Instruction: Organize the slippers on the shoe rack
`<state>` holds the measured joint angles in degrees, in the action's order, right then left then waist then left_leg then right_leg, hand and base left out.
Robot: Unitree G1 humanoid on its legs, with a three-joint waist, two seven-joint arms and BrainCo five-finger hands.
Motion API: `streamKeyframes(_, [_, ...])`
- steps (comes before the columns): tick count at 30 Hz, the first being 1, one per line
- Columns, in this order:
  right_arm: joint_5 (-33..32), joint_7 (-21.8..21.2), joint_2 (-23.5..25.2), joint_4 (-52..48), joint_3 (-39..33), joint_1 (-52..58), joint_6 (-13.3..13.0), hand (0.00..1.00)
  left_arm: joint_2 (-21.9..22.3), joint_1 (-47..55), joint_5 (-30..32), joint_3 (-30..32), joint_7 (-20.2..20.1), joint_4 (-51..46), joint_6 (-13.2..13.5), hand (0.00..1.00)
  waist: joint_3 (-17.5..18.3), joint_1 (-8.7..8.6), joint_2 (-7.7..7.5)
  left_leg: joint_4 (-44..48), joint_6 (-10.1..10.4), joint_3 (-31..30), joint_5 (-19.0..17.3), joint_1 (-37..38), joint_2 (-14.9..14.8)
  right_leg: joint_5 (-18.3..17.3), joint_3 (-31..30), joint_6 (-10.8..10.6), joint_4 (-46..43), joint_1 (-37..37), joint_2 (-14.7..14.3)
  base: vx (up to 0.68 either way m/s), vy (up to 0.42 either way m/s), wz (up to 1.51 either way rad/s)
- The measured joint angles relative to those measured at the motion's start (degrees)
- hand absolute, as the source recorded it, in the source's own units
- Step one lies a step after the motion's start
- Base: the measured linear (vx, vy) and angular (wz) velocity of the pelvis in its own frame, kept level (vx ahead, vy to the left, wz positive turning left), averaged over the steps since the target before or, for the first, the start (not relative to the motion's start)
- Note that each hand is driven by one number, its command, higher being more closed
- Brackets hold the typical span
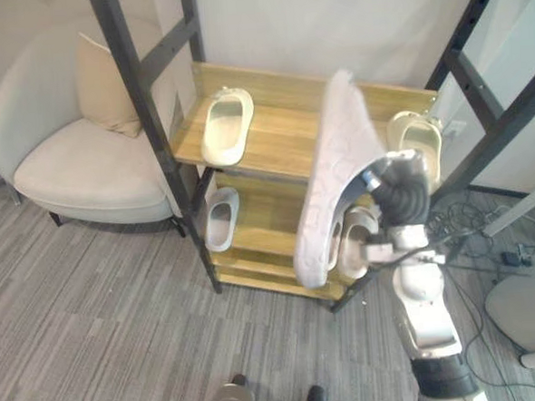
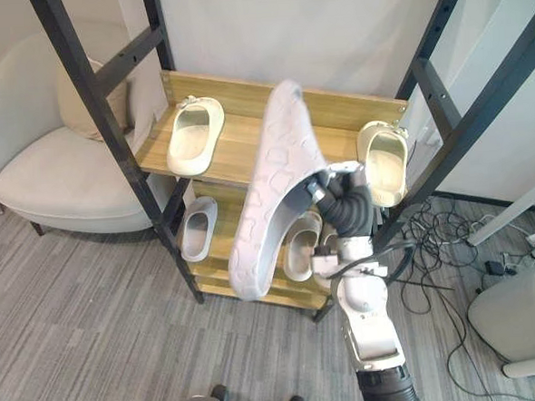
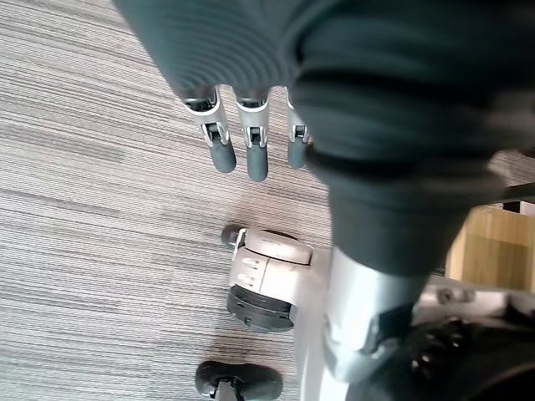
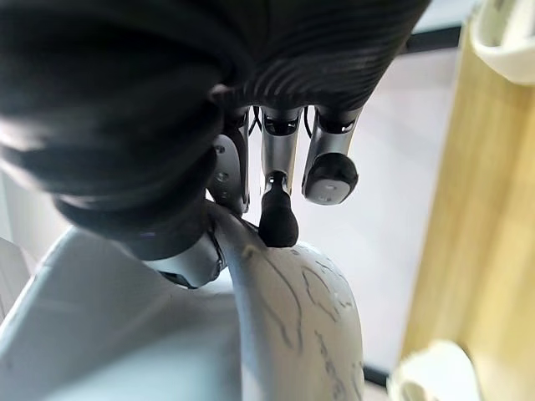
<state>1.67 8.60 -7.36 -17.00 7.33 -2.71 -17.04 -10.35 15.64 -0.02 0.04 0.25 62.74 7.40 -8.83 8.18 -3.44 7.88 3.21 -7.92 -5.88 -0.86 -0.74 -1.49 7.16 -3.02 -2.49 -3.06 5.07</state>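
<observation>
My right hand point(image 2: 345, 205) is shut on a pale lilac slipper point(image 1: 334, 178), sole turned toward me, held tilted in the air before the wooden shoe rack point(image 1: 282, 136). In the right wrist view, fingers point(image 4: 280, 221) and thumb pinch the slipper's edge point(image 4: 309, 326). Cream slippers lie on the top shelf at the left point(image 1: 225, 126) and at the right point(image 1: 416, 141). On the lower shelf sit one more point(image 1: 221, 219) on the left and a pair point(image 2: 299, 244) partly hidden behind the held slipper. My left hand point(image 3: 238, 146) hangs over the carpet with straight fingers, holding nothing.
Black metal posts point(image 1: 144, 117) frame the rack on both sides. A cream armchair point(image 1: 83, 157) with a cushion stands left of it. Cables point(image 1: 487, 232) and a white round object point(image 1: 529, 312) lie on the grey carpet at the right.
</observation>
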Motion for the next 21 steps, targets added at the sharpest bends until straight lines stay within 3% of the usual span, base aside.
streamKeyframes(4, [0.2, -2.0, -0.3, 2.2, 4.4, 4.6, -0.1, 1.0, 0.0, 0.0, 0.0, -1.3, -0.5, 0.3, 0.3, 0.0, -0.5, -0.53, 0.88, 6.5, 0.0, -0.5, -2.5, -2.9, 0.2, -2.9, 0.3, 0.2, -5.5, 2.2, 0.1, -0.05, 0.021, 0.06])
streamKeyframes(6, [0.6, -2.8, -1.5, 5.4, 6.2, 5.0, -0.2, 1.0, 0.4, -0.6, 0.0, -2.1, -0.6, 0.3, 0.8, 0.0, -1.7, -0.57, 2.22, 14.5, -0.1, -0.9, -5.7, -7.4, 0.0, -4.5, 0.8, -0.1, -10.4, 4.9, -0.3, -0.05, 0.062, 0.08])
streamKeyframes(7, [0.7, -3.0, -2.2, 6.8, 6.8, 4.9, -0.2, 1.0, 0.5, -1.0, 0.0, -2.3, -0.6, 0.3, 0.9, 0.0, -2.5, -0.57, 3.32, 17.4, -0.1, -1.3, -6.7, -9.3, 0.0, -5.4, 1.3, -0.2, -13.1, 6.5, -0.4, -0.08, 0.061, 0.21])
streamKeyframes(10, [1.0, -3.0, -3.9, 11.1, 8.1, 2.4, 0.0, 1.0, 1.0, -3.8, -0.1, -3.4, -0.6, -0.1, 1.1, 0.0, -6.8, -0.42, 4.51, 25.8, -0.5, -2.3, -9.1, -15.1, 1.2, -9.3, 1.8, -0.4, -23.4, 12.7, 0.7, -0.14, 0.056, 0.23])
streamKeyframes(16, [2.8, -2.1, -8.3, 18.2, 8.9, -7.9, 0.7, 1.0, 1.9, -6.0, -3.6, -3.3, -0.4, -1.5, 1.2, 0.0, -12.9, 0.35, 5.43, 39.5, -0.4, -3.9, -12.6, -29.2, 3.6, -15.2, 3.2, -0.7, -39.8, 27.0, 4.1, -0.22, 0.054, 0.16])
streamKeyframes(21, [2.8, -0.1, -12.2, 23.6, 8.5, -17.6, 1.0, 1.0, 2.3, -6.5, -5.6, -3.3, -0.2, -2.6, 1.8, 0.0, -15.3, 0.98, 5.6, 48.7, -0.3, -4.1, -14.1, -39.4, 4.8, -18.1, 3.3, -0.5, -50.2, 37.3, 6.0, -0.13, 0.044, 0.07])
